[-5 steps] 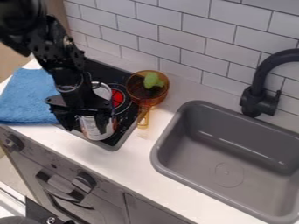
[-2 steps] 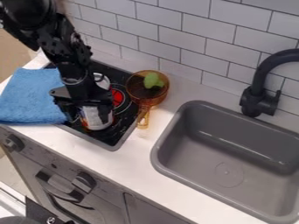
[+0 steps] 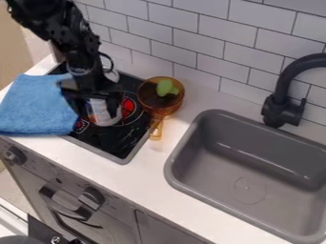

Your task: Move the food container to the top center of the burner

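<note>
The black gripper (image 3: pixel 100 108) hangs over the left part of the black burner (image 3: pixel 117 145), shut on the food container (image 3: pixel 104 116). That container is a white can with a printed label, upright between the two fingers; its silver top shows behind the gripper, and the gripper body hides its middle. Red rings of the burner show just right of the can. Whether the can touches the burner surface, I cannot tell.
An amber pan (image 3: pixel 147 101) holding a green toy piece (image 3: pixel 167 87) stands at the burner's right edge, handle toward the front. A blue cloth (image 3: pixel 37 105) lies left. The grey sink (image 3: pixel 210 116) and dark faucet (image 3: pixel 280 107) are at right; a tiled wall (image 3: pixel 197 33) runs behind.
The gripper and the can have moved back across the burner, toward the wall, uncovering more of the burner's front. The pan and cloth have stayed put.
</note>
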Motion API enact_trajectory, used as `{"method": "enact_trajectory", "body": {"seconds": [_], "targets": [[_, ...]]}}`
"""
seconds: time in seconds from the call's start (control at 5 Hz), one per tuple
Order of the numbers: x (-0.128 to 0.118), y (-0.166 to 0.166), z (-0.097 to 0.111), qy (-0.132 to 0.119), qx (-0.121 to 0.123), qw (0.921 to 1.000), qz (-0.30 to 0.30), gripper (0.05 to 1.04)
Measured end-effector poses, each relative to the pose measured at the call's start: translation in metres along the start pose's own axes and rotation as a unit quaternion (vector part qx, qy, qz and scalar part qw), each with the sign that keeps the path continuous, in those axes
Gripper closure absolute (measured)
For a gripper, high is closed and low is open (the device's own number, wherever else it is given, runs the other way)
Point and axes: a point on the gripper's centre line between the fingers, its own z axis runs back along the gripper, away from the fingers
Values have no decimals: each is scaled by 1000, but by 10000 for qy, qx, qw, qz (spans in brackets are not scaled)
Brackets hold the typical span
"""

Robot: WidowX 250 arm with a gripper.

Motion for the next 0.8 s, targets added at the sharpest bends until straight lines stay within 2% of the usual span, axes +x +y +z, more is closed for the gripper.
{"method": "enact_trajectory", "body": {"seconds": [0.2,0.8], "targets": [[14,2,-2,-191,39,9998,-6,86],[58,9,-11,-312,44,9988,373,86]]}}
